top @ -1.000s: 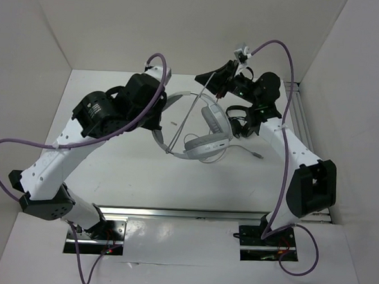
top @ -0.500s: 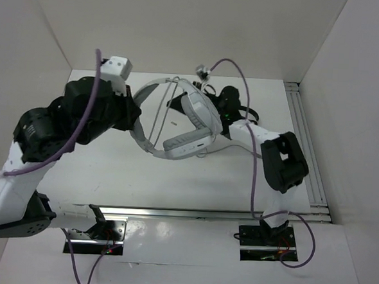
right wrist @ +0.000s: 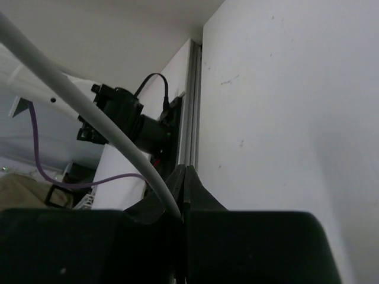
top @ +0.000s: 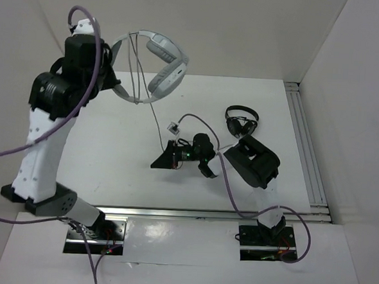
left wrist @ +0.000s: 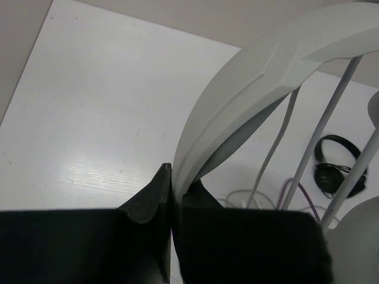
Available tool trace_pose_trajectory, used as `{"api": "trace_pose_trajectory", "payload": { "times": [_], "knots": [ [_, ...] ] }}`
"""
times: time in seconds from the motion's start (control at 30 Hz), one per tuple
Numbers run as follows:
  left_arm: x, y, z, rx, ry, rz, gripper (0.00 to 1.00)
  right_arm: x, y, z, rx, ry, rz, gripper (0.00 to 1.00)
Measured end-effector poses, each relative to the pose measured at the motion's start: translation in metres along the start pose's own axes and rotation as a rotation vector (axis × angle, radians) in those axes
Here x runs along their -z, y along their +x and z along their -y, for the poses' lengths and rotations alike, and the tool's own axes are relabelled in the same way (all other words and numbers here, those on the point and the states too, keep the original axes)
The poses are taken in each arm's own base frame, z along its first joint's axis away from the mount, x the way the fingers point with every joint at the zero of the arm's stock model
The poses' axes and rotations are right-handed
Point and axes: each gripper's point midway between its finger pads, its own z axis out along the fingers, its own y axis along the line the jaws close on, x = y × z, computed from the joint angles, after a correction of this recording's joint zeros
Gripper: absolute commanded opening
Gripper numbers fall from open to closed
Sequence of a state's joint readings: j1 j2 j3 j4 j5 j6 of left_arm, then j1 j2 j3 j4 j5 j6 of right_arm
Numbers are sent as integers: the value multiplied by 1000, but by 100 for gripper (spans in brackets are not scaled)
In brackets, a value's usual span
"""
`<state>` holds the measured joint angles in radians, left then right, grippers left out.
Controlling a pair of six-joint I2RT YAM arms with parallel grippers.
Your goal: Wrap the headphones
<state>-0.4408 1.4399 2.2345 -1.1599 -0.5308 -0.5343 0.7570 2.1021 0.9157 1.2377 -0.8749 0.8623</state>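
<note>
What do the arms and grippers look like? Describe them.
The left arm and right arm have white links and bulky black joints. A loose purple cable runs along each. The left gripper and right gripper are black, each with two tapered fingers.

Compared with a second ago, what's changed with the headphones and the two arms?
The left gripper, shut on the headband, lifted the headphones up and to the left. The right gripper dropped low and nearer, pinching the cable. The black headphones stayed put.
</note>
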Motion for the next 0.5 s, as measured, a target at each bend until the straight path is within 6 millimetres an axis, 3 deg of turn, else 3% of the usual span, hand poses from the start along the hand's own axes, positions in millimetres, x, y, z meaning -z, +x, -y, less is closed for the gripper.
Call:
{"api": "trace_pose_trajectory", "payload": {
  "times": [0.1,0.17,0.27,0.33,0.43,0.5],
  "knots": [
    [-58,11,-19,2,-97,-90,0,14,26,-17,-28,14,-29,4],
    [-93,21,-36,13,-157,-149,0,20,31,-35,7,8,-24,1],
    [-130,37,-56,21,-230,-223,0,14,27,-93,157,-83,-7,0],
    [-142,50,-65,17,-265,-270,0,6,21,-134,281,-147,15,0],
    [-145,76,-69,-12,-290,-359,0,-9,16,-185,420,-207,18,0],
    [-143,93,-70,-32,-302,-402,0,-17,17,-201,474,-210,-5,0]
  ]
}}
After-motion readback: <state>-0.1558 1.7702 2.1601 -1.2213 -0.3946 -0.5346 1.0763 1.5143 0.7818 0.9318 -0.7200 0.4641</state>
